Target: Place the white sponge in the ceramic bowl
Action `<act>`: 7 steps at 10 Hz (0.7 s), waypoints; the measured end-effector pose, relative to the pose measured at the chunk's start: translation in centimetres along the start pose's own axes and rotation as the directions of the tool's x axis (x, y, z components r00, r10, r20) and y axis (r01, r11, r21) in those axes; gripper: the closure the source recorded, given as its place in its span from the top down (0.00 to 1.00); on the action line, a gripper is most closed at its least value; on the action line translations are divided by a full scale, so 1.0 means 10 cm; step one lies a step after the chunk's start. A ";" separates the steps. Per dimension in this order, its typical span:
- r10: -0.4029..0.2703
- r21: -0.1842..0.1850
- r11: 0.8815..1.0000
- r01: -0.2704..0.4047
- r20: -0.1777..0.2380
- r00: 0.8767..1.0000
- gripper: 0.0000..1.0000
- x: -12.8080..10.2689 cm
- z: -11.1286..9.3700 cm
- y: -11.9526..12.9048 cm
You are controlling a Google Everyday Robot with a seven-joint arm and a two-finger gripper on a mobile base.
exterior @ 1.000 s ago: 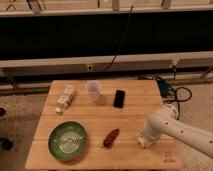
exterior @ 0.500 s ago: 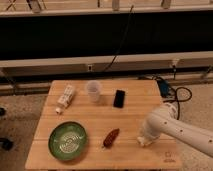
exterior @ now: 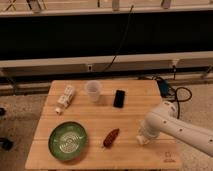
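Only the arm has moved, slightly: closed gripper stays low over the surface (white sponge hidden); round green ceramic bowl sits upright.

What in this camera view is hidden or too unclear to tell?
The white sponge: nowhere in the camera view; possibly under the gripper, which is shut and points down at the right front of the table, where the end of the arm covers the spot.
The arm: cut off by the right edge.
Print on the white package: too small to read.
The dark red item beside the ceramic bowl: too blurred to identify.
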 end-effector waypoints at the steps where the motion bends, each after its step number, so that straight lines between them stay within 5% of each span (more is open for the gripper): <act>1: -0.011 0.007 1.000 0.011 -0.003 1.000 0.00 -0.02 -0.06 -0.04; 7: -0.063 0.017 0.998 0.063 -0.017 0.998 0.00 -0.19 -0.25 -0.17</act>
